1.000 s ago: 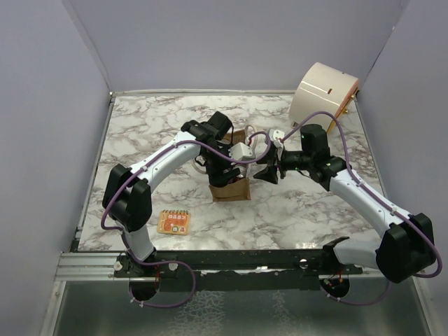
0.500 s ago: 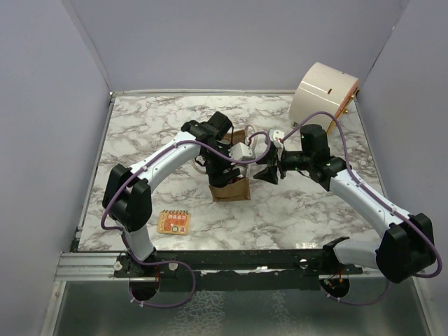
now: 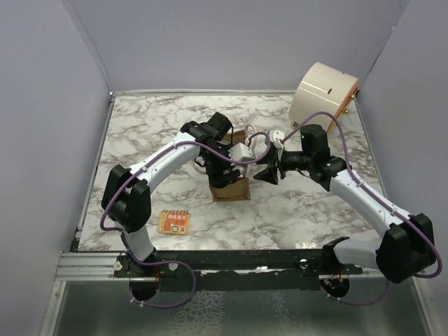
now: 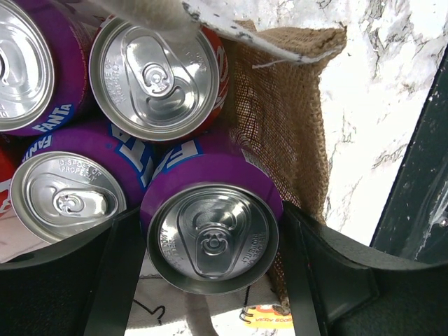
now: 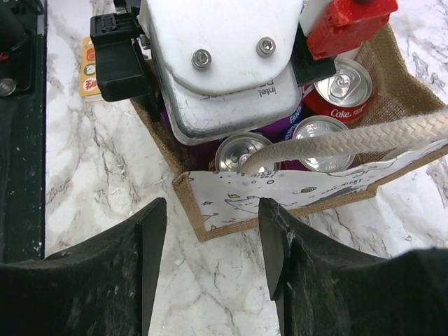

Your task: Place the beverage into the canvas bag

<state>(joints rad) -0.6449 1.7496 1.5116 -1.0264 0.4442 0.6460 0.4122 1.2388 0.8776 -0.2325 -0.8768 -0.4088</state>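
Observation:
The canvas bag (image 3: 231, 190) stands upright mid-table, tan burlap with a cream printed panel (image 5: 280, 192) and a rope handle (image 5: 364, 140). It holds several cans. My left gripper (image 3: 225, 175) reaches down into the bag from above. In the left wrist view it (image 4: 210, 241) is opening around a purple Fanta can (image 4: 210, 234), upright in the bag's corner by the burlap wall (image 4: 280, 105). A red Coke can (image 4: 157, 77) and other purple cans (image 4: 66, 199) stand beside it. My right gripper (image 3: 266, 173) is open and empty, just right of the bag, and the right wrist view shows it (image 5: 210, 259) over the marble.
A large cream drum-shaped container (image 3: 323, 91) lies at the back right corner. An orange spiral notepad (image 3: 173, 222) lies at the front left. Grey walls enclose the table (image 3: 154, 133) on three sides. A dark rail runs along the near edge.

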